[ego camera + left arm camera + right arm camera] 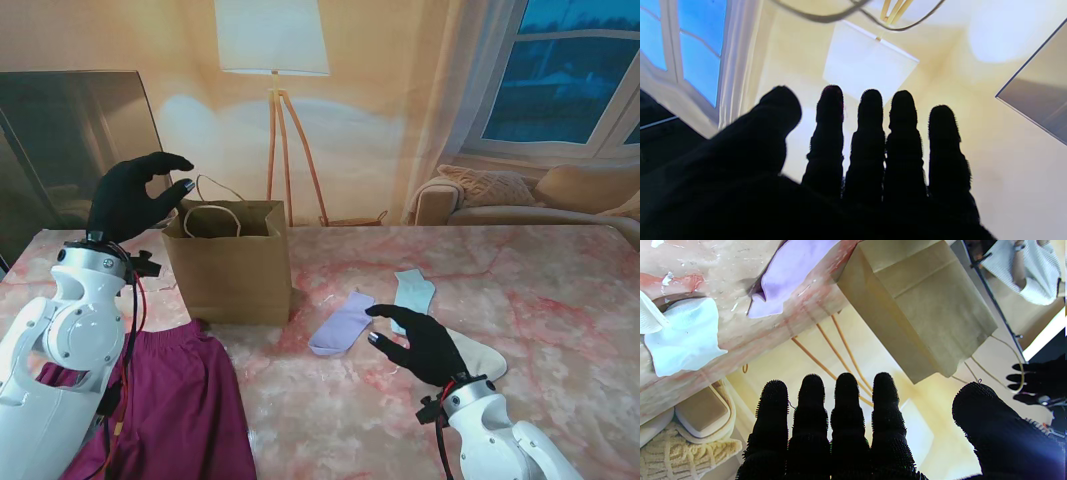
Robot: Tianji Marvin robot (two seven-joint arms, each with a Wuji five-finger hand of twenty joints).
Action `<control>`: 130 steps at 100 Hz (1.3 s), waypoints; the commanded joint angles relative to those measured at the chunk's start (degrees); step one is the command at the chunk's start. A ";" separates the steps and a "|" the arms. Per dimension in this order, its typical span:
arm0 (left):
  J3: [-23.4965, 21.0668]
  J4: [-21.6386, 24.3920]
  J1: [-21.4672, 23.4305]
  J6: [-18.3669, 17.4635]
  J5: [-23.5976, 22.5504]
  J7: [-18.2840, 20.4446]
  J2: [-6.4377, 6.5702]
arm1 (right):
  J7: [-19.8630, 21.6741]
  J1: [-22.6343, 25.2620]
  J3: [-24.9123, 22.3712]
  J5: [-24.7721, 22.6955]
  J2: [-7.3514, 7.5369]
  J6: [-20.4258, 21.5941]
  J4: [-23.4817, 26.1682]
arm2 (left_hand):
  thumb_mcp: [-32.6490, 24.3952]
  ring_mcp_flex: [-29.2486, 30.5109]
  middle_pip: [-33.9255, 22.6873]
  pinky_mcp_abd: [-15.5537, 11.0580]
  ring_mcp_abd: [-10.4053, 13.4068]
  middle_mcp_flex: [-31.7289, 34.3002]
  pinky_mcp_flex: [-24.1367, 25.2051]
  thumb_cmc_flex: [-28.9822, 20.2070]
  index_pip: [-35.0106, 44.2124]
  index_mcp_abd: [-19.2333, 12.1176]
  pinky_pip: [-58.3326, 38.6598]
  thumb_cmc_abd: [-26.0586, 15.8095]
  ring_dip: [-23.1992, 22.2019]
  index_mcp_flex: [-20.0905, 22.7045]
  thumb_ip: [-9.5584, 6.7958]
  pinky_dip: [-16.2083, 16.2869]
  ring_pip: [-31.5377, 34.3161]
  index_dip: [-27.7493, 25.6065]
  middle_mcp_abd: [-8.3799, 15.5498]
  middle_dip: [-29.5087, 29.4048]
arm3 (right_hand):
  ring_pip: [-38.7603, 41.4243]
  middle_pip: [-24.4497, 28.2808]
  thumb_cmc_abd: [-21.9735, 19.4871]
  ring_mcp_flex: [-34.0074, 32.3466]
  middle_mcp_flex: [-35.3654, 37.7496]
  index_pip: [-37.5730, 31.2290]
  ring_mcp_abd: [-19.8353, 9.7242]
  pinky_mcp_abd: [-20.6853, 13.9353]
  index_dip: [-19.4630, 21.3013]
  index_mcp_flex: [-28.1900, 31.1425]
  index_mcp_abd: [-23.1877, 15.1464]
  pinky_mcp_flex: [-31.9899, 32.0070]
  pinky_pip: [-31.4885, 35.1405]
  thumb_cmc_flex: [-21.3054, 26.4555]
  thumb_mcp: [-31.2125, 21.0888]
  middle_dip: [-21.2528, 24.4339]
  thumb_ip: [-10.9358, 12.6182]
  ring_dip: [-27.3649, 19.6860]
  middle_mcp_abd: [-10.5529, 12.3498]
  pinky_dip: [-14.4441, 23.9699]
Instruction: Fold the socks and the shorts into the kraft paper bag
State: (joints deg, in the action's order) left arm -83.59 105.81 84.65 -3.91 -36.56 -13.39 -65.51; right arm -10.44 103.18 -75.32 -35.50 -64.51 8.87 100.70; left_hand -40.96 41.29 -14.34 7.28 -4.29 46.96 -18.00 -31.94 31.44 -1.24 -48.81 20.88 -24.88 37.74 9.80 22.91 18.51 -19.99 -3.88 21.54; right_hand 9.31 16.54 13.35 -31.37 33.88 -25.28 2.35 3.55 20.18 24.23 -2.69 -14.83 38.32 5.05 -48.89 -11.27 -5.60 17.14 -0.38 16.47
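left robot hand: empty, fingers spread, raised beside kraft paper bag | right robot hand: empty, spread, by socks mid-table | shorts: table's near-left edge

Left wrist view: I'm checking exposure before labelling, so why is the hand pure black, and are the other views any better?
Left wrist view: the left hand is backlit by the bright lampshade, a silhouette. Right wrist view: the right hand keeps its nubby texture, and the kraft paper bag is evenly lit. Stand view: warm, soft lamplight, mild glare on the wall.
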 commanded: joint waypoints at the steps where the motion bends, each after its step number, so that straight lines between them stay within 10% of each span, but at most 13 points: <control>1: 0.14 2.62 2.00 -0.81 1.70 -0.32 -0.68 | -0.15 0.60 -0.04 -0.43 -0.24 -0.26 0.92 | 2.16 -1.69 2.10 -1.41 -0.14 -1.23 1.54 0.96 -3.06 0.82 2.62 -2.54 1.96 0.08 -3.98 -0.91 -2.51 1.29 0.61 -1.41 | 0.71 0.66 -0.60 -0.92 0.49 -1.28 0.14 -0.16 0.10 0.50 -0.93 0.20 0.69 0.35 -0.10 -0.51 1.84 1.23 0.16 2.19; 60: 9.62 8.10 13.71 -14.44 2.83 -6.05 -1.50 | -0.28 1.52 -1.43 -1.24 -0.22 -0.65 2.10 | 18.17 -7.59 5.43 -3.63 0.23 -6.62 4.63 1.62 -14.59 4.33 10.71 -11.33 6.18 -1.14 -6.94 -3.86 -5.81 4.43 -0.37 -4.85 | 0.70 0.62 -0.59 -1.18 0.67 -1.27 -0.10 -1.10 0.06 0.65 -0.86 -0.11 0.15 0.45 -0.23 -0.49 1.82 1.05 0.11 1.72; 130: 22.51 -16.14 5.76 -24.65 22.19 3.49 -1.94 | 0.08 1.16 -3.62 -1.40 -0.13 -0.74 -0.49 | 24.72 -12.71 5.68 -5.05 1.47 -11.19 9.40 2.98 -15.82 4.00 13.86 -15.49 6.64 -3.57 -8.82 -4.75 -6.67 4.50 -0.52 -5.33 | 1.09 1.02 -0.12 -2.42 1.79 -1.83 -0.61 -1.66 0.17 1.71 -0.99 -1.03 0.75 2.29 -1.68 -0.64 2.02 0.81 0.20 1.16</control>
State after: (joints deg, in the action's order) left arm -61.97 91.10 89.81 -28.05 -13.78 -8.68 -66.79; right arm -10.62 104.19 -78.85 -36.63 -64.59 8.22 100.83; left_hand -16.97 30.94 -9.36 4.36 -4.31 37.83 -9.74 -31.03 16.25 3.62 -34.52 6.67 -18.88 35.32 4.12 18.12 13.01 -16.12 -3.94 16.91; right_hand 9.64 17.01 13.35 -32.00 34.77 -25.94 2.35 3.53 20.19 24.28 -2.69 -15.47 38.32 6.53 -49.03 -11.27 -5.60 17.15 -0.38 16.50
